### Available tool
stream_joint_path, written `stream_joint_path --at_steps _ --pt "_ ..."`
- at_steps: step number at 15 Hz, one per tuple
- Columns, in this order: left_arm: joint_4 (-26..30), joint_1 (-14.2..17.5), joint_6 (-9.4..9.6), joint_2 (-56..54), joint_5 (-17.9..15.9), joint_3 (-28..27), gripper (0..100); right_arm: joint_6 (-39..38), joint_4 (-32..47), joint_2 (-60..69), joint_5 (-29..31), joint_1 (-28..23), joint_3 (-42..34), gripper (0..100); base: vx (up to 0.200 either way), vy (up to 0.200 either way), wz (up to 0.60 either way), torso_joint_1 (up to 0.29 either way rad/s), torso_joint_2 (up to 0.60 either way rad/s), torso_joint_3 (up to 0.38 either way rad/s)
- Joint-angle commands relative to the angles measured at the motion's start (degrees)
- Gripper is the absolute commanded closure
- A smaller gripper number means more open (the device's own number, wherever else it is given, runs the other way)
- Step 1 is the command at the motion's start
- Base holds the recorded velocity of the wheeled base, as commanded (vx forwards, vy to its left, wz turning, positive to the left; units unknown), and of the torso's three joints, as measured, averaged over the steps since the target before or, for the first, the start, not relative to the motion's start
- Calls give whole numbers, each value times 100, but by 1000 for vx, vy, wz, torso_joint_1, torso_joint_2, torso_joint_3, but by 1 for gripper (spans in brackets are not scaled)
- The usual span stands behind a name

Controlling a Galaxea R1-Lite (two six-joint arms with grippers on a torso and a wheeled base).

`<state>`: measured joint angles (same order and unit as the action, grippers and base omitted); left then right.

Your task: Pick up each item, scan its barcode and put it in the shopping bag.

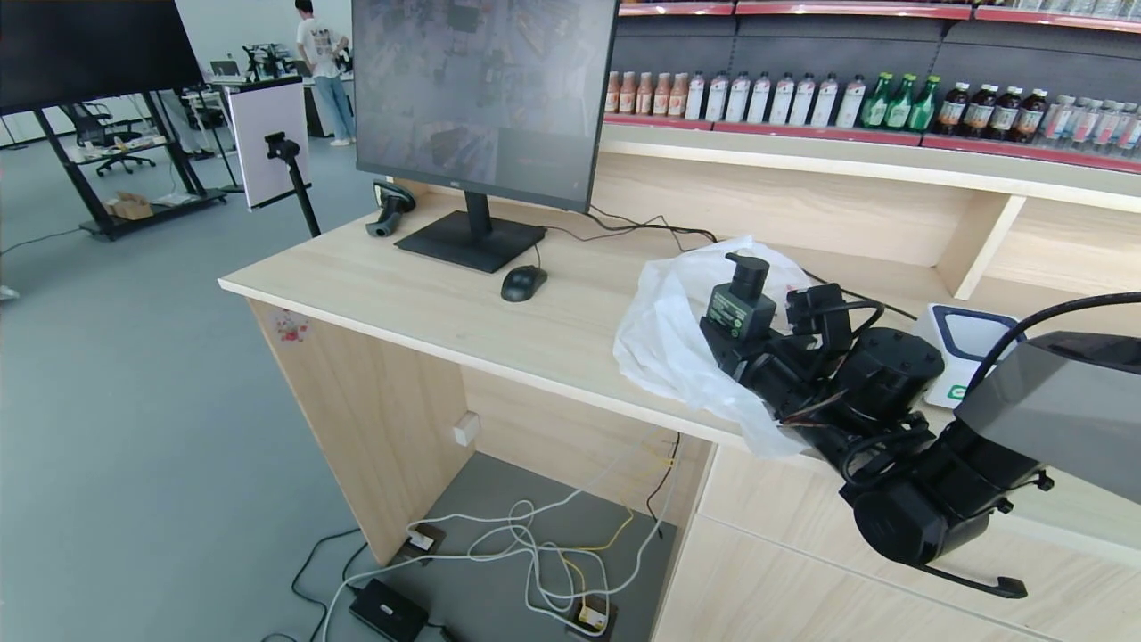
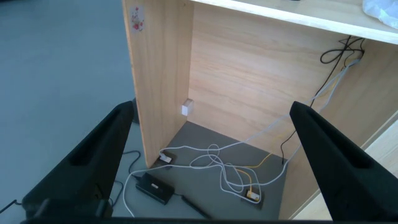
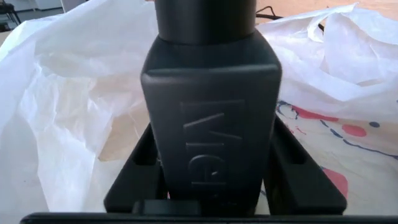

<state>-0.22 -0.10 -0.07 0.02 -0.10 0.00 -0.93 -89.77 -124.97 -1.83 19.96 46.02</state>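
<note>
My right gripper (image 1: 751, 349) is shut on a dark square bottle (image 1: 739, 301) with a black cap and a green label. It holds the bottle upright at the mouth of the white plastic shopping bag (image 1: 664, 334), which lies crumpled on the wooden counter (image 1: 463, 308). From the right wrist, the bottle (image 3: 211, 124) stands between the fingers (image 3: 298, 180), with the bag (image 3: 74, 93) spread behind it. A handheld barcode scanner (image 1: 389, 209) rests at the counter's far left, by the monitor. My left gripper (image 2: 211, 162) is open and hangs low beside the counter, above the floor cables (image 2: 217, 171).
A monitor (image 1: 481, 89) and mouse (image 1: 523, 283) stand on the counter left of the bag. A white payment terminal (image 1: 963, 352) sits to the bag's right. Shelves of bottles (image 1: 856, 102) line the back wall. Cables (image 1: 535, 553) and a power brick lie under the desk.
</note>
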Motion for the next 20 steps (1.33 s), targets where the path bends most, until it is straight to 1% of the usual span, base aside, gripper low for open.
stream_joint_path --at_steps 1,12,13,17,20 --pt "-4 1 -1 -2 1 0 0 5 -23 -19 7 8 12 0 0 0 0 0 0 0" --pt "-4 1 -1 -2 1 0 0 40 -23 587 7 0 -128 0 0 0 0 0 0 0" --pt "-4 1 -1 -2 1 0 0 172 -23 763 -2 -27 -207 0 0 0 0 0 0 0" --pt "-4 1 -1 -2 1 0 0 181 -23 1167 -2 -36 -418 0 0 0 0 0 0 0" --pt "-4 1 -1 -2 1 0 0 181 -23 1545 -2 -36 -752 0 0 0 0 0 0 0"
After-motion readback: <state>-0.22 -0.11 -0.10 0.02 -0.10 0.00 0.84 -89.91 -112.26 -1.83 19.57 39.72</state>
